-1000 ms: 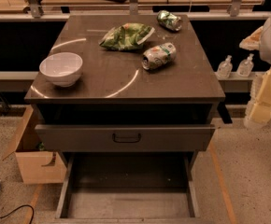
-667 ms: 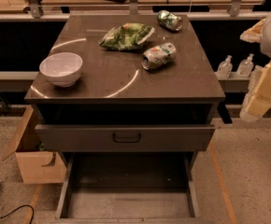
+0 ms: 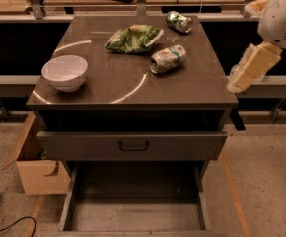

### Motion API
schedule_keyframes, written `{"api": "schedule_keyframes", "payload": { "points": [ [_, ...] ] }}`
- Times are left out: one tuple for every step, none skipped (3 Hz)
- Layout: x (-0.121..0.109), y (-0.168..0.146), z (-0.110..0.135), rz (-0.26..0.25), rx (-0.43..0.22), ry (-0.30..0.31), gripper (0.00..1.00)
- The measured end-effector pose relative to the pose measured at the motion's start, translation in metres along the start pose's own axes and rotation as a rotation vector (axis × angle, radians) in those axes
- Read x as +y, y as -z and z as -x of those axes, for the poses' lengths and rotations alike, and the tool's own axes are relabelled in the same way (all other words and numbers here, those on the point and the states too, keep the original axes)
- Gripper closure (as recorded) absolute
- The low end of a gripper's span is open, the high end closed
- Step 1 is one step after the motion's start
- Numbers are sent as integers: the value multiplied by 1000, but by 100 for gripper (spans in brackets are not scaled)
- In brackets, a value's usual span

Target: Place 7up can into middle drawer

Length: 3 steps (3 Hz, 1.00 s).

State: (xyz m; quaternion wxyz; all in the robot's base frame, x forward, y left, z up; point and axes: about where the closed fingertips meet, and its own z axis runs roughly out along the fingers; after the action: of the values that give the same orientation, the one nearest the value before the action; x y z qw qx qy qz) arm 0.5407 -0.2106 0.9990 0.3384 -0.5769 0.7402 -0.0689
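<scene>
The 7up can (image 3: 167, 59), silver-white with green print and dented, lies on its side on the cabinet top (image 3: 108, 90), right of centre. The middle drawer (image 3: 133, 216) is pulled open low at the front, and its bare grey-brown floor holds nothing. My gripper (image 3: 235, 85) hangs at the end of the cream arm link beyond the cabinet's right edge. It is well above counter height, to the right of the can and apart from it, and it holds nothing that I can see.
A white bowl (image 3: 64, 72) sits at the left of the cabinet top. A green chip bag (image 3: 133, 37) and a darker green can (image 3: 179, 21) lie at the back. A drawer front with a black loop handle (image 3: 133, 145) stands above the open tray. A cardboard box (image 3: 34, 169) is on the floor at the left.
My arm and gripper have moved left and slightly up, closer to the cabinet's right edge. The can, bowl, bag and drawers have not moved.
</scene>
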Motion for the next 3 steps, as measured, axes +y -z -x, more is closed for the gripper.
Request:
{"api": "schedule_keyframes", "payload": {
  "points": [
    [-45, -38, 27, -113, -97, 71, 0],
    [-59, -37, 32, -167, -118, 72, 0],
    [-58, -40, 30, -164, -113, 81, 0]
  ]
}}
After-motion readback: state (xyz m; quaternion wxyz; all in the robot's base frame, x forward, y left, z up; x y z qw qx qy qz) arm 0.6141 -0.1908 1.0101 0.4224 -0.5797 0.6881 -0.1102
